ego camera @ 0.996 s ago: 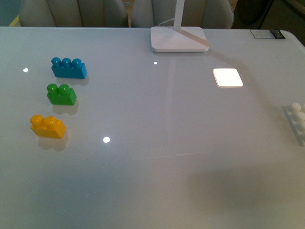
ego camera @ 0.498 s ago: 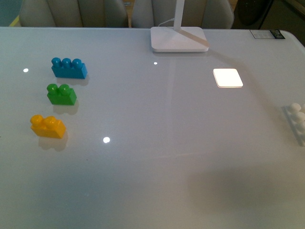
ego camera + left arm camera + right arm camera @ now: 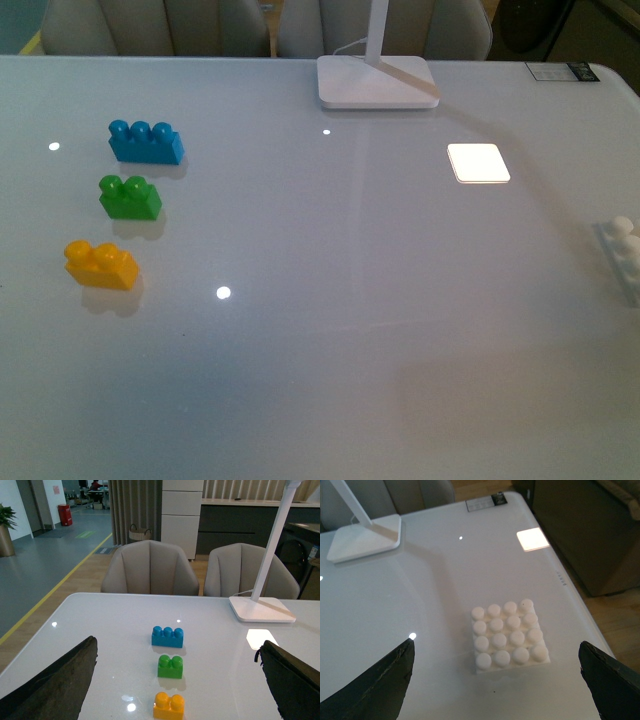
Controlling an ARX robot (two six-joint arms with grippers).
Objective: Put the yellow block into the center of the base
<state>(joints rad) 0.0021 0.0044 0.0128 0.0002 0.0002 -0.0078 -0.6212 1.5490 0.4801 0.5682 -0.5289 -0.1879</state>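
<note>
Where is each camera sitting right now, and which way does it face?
Front view: on the robot's body, looking down across the table toward the lamp foot; yellow block at left, base cut off at the right edge; no arm shows.
Left wrist view: on the left arm, facing the chairs; the open left pincer frames the yellow block.
Right wrist view: on the right arm, tilted down at the base; the open right pincer frames it.
Shared: the lamp foot in all three; the yellow block in front and left wrist.
</note>
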